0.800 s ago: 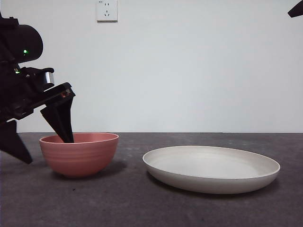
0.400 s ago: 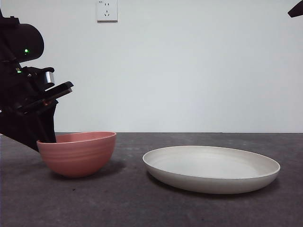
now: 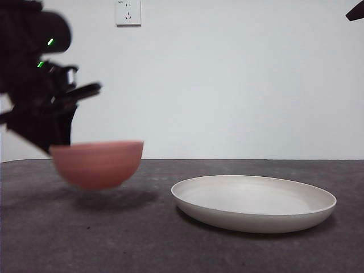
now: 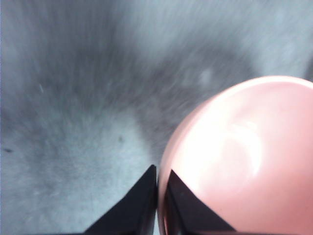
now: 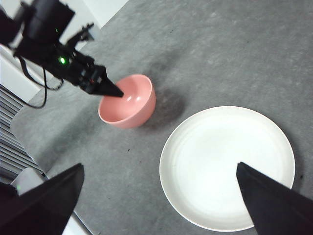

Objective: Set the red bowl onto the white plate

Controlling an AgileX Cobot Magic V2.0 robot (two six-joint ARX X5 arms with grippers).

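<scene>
The red bowl (image 3: 96, 165) hangs a little above the table at the left, blurred by motion, with its shadow below it. My left gripper (image 3: 57, 142) is shut on the bowl's left rim, one jaw inside and one outside, as the left wrist view shows (image 4: 159, 171) with the bowl (image 4: 239, 161). The white plate (image 3: 253, 202) lies empty on the table to the right of the bowl. The right wrist view shows the bowl (image 5: 129, 100), the plate (image 5: 227, 166) and the left gripper (image 5: 115, 92) from high up. My right gripper (image 5: 160, 166) is open, high above the plate.
The dark grey table (image 3: 170, 250) runs the full width of the front view. A white wall socket (image 3: 128, 12) sits on the back wall. The right arm shows only as a black tip (image 3: 355, 11) at the top right corner. The table's edge (image 5: 29, 112) lies beyond the bowl.
The left gripper closed on the bowl's left rim and has lifted the bowl off the table, moving slightly right. The plate and the right arm have not moved.
</scene>
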